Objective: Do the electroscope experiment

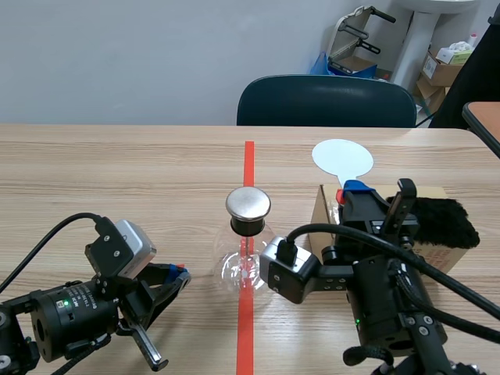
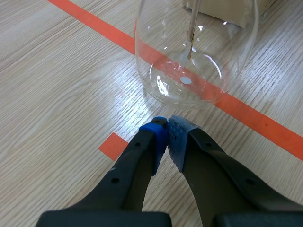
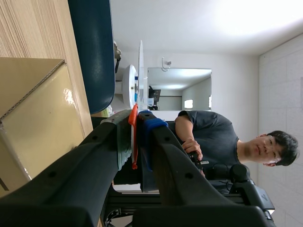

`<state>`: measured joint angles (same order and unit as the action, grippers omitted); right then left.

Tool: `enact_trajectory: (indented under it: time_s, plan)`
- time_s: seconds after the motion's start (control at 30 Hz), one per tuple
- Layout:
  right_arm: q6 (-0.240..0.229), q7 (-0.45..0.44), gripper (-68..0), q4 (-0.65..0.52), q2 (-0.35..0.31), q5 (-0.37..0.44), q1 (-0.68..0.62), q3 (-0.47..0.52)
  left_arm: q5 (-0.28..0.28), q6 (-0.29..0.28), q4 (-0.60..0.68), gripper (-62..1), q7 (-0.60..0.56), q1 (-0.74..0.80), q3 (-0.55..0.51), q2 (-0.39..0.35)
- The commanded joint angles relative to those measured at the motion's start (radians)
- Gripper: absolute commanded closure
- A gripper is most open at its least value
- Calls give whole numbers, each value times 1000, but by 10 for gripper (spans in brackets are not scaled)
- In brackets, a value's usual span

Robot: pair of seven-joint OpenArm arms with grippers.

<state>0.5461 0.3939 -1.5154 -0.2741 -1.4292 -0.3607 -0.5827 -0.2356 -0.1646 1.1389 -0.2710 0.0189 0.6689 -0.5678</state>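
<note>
From the scene view you see the electroscope flask point(image 1: 246, 262) standing on the red tape line point(image 1: 249, 160) at mid-table, its metal cap point(image 1: 248, 205) on top. Your left gripper point(image 1: 178, 273) lies low beside it, near but not touching. Your right gripper point(image 1: 353, 189) is raised over the cardboard box point(image 1: 322, 212) and carries a pale round disc point(image 1: 342, 159). Black fur point(image 1: 441, 221) lies on the box, and a dark chair point(image 1: 326, 101) stands beyond the table point(image 1: 117, 172).

Your left wrist view adds what the scene cannot. The left gripper point(image 2: 166, 125) has its jaws clenched on nothing, pads meeting, with the flask point(image 2: 156, 52) just ahead. Inside the flask hangs a thin strip point(image 2: 191, 45).

Your right wrist view shows the right gripper point(image 3: 137, 118) grasping the disc's red stem point(image 3: 134, 137), with the disc point(image 3: 140, 66) seen edge-on. The box point(image 3: 38, 123) and chair point(image 3: 94, 47) lie beside it. A person point(image 3: 213, 137) stands beyond, their face seen only here.
</note>
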Motion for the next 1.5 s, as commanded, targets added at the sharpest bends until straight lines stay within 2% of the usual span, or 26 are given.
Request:
enact_trajectory:
  time_s: [0.0, 1.1, 1.23, 1.47]
  plan:
    - [14, 4, -4, -13, 0, -7, 11, 13, -6, -2, 23, -41, -16, -2, -9, 2]
    - [14, 2, -4, -13, 0, -7, 11, 13, -6, -2, 23, -41, -16, -2, -9, 2]
    - [14, -59, -4, -13, 0, -6, 11, 13, -6, -2, 23, -40, -16, -2, -9, 2]
    - [14, -246, -4, -13, 0, -6, 11, 13, -6, -2, 23, -40, -16, -2, -9, 2]
